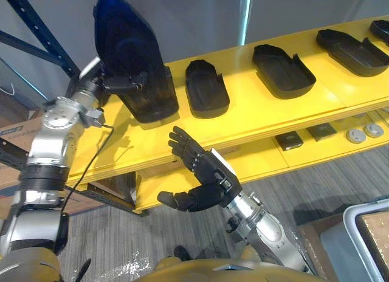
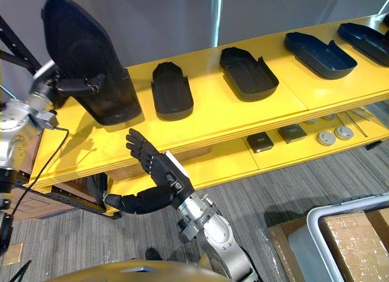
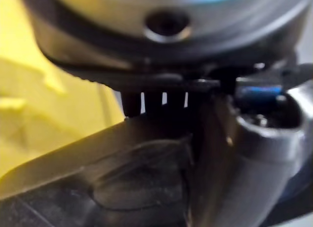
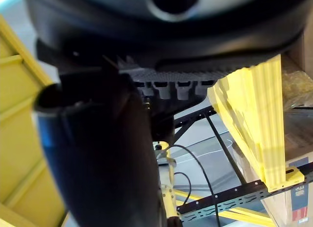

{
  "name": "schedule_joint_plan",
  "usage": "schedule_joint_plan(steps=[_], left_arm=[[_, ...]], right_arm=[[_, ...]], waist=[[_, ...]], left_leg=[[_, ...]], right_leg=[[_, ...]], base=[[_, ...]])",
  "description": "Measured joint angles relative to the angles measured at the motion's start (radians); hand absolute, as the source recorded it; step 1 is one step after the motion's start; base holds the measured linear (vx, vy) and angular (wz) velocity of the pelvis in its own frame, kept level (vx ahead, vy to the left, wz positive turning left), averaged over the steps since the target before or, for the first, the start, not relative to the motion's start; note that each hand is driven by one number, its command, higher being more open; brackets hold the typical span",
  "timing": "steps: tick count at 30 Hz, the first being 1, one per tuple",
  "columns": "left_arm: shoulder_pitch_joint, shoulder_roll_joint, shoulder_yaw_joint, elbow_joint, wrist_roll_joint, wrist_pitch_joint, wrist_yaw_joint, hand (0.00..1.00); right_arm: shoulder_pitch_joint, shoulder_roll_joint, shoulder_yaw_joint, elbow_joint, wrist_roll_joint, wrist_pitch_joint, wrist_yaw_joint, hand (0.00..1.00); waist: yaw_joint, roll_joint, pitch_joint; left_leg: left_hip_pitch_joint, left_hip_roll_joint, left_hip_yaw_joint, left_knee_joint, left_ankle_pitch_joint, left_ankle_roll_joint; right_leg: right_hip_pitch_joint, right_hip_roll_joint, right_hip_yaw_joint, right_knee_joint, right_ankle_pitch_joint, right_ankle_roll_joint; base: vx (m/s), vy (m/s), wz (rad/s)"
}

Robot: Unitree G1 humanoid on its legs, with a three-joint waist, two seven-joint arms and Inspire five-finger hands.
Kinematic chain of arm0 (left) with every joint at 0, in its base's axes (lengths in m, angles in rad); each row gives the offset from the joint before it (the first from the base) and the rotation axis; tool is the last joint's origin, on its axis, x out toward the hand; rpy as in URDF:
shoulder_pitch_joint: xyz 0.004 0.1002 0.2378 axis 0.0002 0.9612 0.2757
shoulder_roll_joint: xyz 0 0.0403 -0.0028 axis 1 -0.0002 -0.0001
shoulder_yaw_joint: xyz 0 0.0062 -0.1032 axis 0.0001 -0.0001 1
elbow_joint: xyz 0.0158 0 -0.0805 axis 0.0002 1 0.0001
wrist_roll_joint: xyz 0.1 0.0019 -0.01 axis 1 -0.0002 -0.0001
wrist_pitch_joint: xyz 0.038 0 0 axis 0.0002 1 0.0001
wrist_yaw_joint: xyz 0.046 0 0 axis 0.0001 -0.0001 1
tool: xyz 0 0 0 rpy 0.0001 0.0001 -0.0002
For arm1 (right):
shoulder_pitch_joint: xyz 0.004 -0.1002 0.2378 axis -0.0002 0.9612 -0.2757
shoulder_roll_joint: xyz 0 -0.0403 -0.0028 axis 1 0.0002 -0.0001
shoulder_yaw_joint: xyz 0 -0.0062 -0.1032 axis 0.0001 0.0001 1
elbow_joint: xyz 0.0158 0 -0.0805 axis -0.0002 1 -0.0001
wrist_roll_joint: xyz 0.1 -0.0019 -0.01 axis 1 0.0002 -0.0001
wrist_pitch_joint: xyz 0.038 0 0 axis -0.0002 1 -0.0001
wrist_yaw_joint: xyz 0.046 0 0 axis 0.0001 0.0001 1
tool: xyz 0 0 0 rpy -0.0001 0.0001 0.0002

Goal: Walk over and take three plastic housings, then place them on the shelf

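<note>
My left hand (image 1: 123, 83) grips a big black housing (image 1: 124, 39). The housing stands tilted, with its low end on the yellow shelf (image 1: 255, 115), near another housing (image 1: 206, 90) that lies flat. My right hand (image 1: 209, 172) is spread wide and holds nothing, by the shelf's front edge.

This looked like a factory stockroom or warehouse bay. Dark plastic housings (image 1: 206, 87) lay in a spaced row on a long yellow shelf (image 1: 243, 109). A lower shelf (image 1: 261, 163) carried small black boxes (image 1: 289, 140) and round discs (image 1: 356, 135). A blue perforated steel upright (image 1: 36, 27) stood beside the shelving. A grey tote (image 2: 316, 224) holding a cardboard box (image 2: 358, 239) sat on grey carpeted floor (image 1: 340, 178).
</note>
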Motion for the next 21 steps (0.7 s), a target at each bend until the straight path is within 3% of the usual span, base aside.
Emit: schedule_joint_plan(steps=[3,9,14,21], left_arm=[[-0.005,-0.037,-0.004,0.054,-0.039,0.053,0.027,0.0],[-0.068,-0.033,-0.003,0.058,0.001,0.086,0.051,0.0],[-0.109,-0.01,0.025,0.059,0.04,0.101,0.051,0.0],[-0.164,0.067,0.08,0.066,0.214,0.106,0.005,0.0]], right_arm=[[-0.003,0.0,0.026,0.007,-0.003,0.0,0.0,1.0],[-0.035,0.0,0.048,0.007,-0.034,0.002,-0.009,1.0],[-0.051,0.0,0.051,0.007,-0.04,0.011,-0.015,1.0],[-0.074,0.0,0.079,0.006,-0.041,0.028,-0.032,1.0]], waist=[[0.001,-0.007,0.004],[0.007,-0.028,0.039],[0.01,-0.016,0.083],[0.019,0.003,0.12]], left_leg=[[-0.017,0.001,-0.011,0.0,0.008,0.003],[-0.024,0.0,-0.028,0.016,0.007,0.006],[-0.039,0.005,-0.035,0.033,0.004,0.013],[-0.058,0.014,-0.039,0.036,0.008,0.014]], right_leg=[[-0.011,0.008,-0.004,-0.002,0.004,-0.004],[-0.003,0.009,-0.014,-0.003,0.004,-0.004],[-0.006,0.01,-0.016,-0.003,0.006,-0.003],[-0.02,0.015,-0.023,-0.001,0.005,-0.005]], base=[[0.0,-0.018,0.08],[-0.02,0.004,0.08],[-0.04,0.007,0.03],[0.0,-0.002,0.02]])
